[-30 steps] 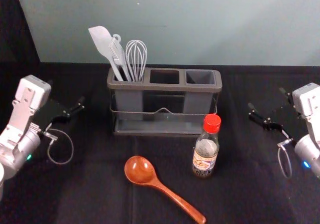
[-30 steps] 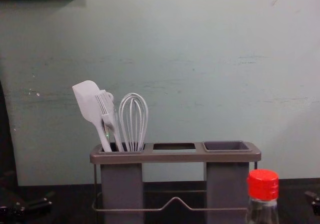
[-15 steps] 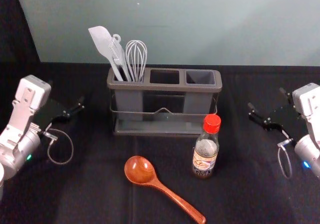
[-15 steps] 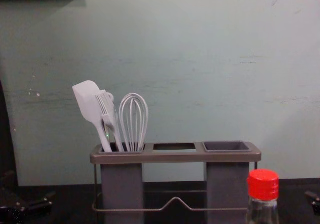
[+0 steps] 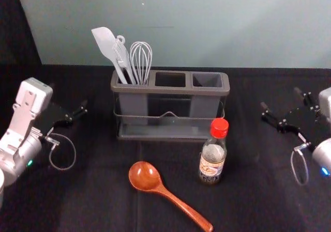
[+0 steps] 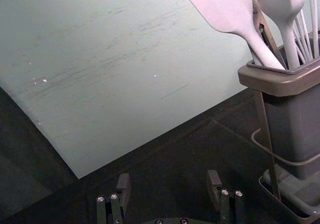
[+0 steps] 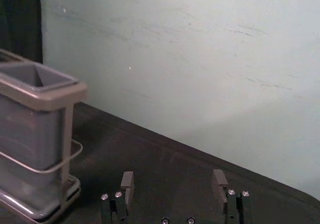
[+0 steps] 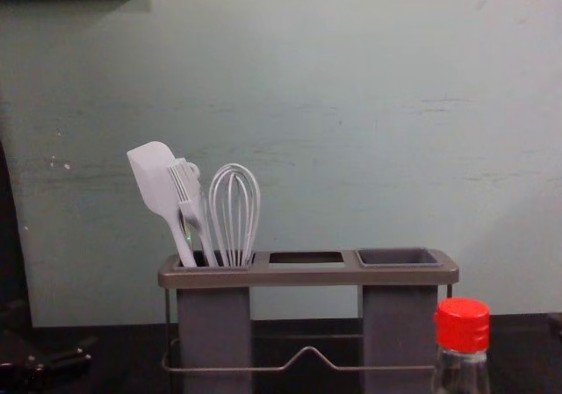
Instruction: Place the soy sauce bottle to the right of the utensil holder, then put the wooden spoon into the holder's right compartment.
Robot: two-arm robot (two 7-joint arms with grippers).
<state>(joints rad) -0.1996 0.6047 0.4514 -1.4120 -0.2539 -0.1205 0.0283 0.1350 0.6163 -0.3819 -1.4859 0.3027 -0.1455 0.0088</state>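
Before the utensil holder [image 5: 170, 91], near its right end, stands the bottle [image 5: 212, 157], the spoon [image 5: 145, 177] leftward.

Beyond the fingers of the left gripper [image 5: 68, 96], the utensil holder [image 5: 170, 91] and the spatula [image 6: 220, 7] run off the wrist view's edge. Past the fingers of the right gripper [image 5: 281, 98], the holder is cut off too. Between both pairs of fingers, the soy sauce bottle [image 5: 212, 157] has a label [image 5: 211, 168] with what looks like print — too small to read.
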